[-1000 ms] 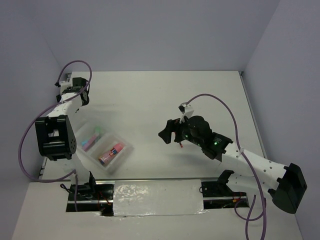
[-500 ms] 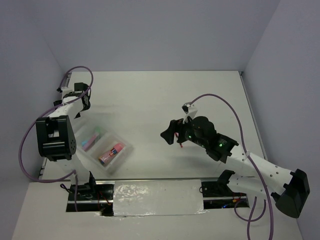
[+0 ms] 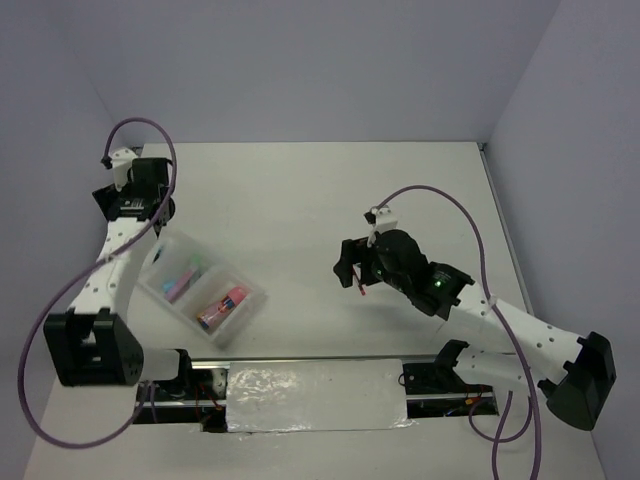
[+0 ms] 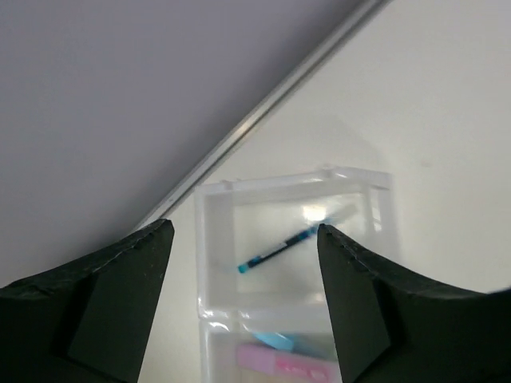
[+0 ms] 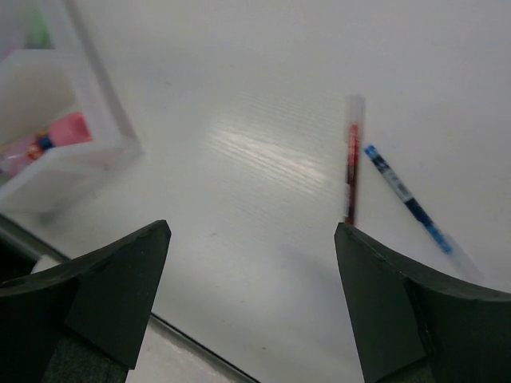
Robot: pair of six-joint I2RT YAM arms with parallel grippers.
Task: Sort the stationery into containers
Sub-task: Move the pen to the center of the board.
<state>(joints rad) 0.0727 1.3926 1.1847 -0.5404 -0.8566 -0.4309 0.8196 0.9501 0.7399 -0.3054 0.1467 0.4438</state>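
My left claw (image 4: 243, 231) has its fingers wide apart with nothing between them, above the end compartment of the tray (image 4: 203, 255) at the centre of the left wrist view. A blue pen (image 4: 275, 249) lies aslant on that compartment's floor, and glare washes out its upper end. The next compartment is cut off by the bottom edge, so only a pale blue cap and a pink barrel of the highlighters (image 4: 275, 343) show. From above, the tray sits at lower left and the pink tube (image 3: 222, 305) is in the compartment nearest the bottom. My right claw (image 5: 251, 231) is also spread and empty, over bare table (image 5: 263, 96). At the right of its view lie the red pen (image 5: 351, 171) and, just beside it, a loose blue pen (image 5: 403, 199); I cannot tell whether they touch. The red pen's lower end runs up against my right finger's edge. The loose pen's clear end fades into the table. From above, my right claw hides the loose pen but only part of the red one.
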